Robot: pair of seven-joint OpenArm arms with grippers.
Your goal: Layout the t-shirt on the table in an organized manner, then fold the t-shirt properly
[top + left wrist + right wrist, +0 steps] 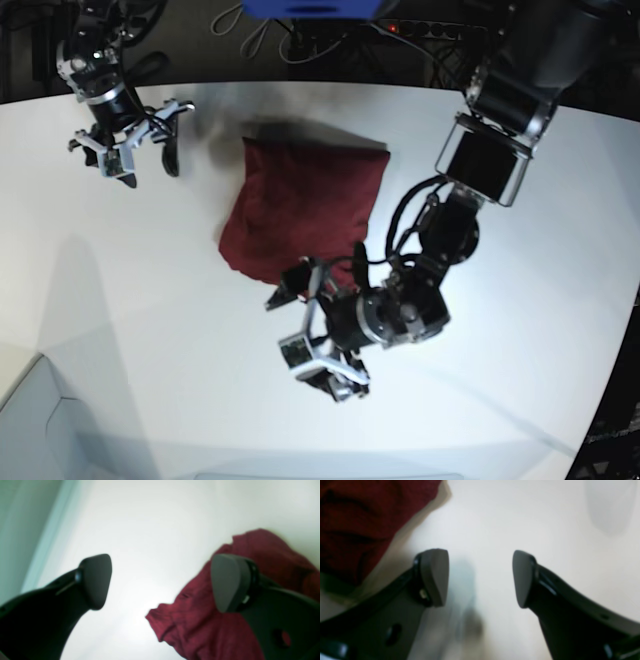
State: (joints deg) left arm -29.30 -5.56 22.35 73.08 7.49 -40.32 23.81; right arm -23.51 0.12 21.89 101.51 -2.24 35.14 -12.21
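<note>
Two robot arms reach over the big white table point(520, 330), which fills nearly the whole base view. The dark red t-shirt point(300, 215) lies on it a little left of the middle, toward the far side. It looks folded into a chunky square, with its near corner puffed up and wrinkly.

The arm on the right is the bigger thing in the way. It bends down from the far right corner, and its black cables and round wrist cover part of the shirt's near edge. The left gripper point(315, 335) sits at the end of it, just beside that near corner. Its jaws are spread wide and hold nothing. In the left wrist view the gripper point(160, 582) has bare table between its pads, and the t-shirt point(200, 620) lies behind the right pad.

The right gripper point(135, 150) hangs over the far left of the table, apart from the shirt. Its jaws are spread too, with nothing in them. The right wrist view is blurry, but the gripper point(480, 577) seems to be over bare table, with the t-shirt point(365, 512) off in the top left corner.

Dark cables point(290, 30) lie behind the far edge of the table.
</note>
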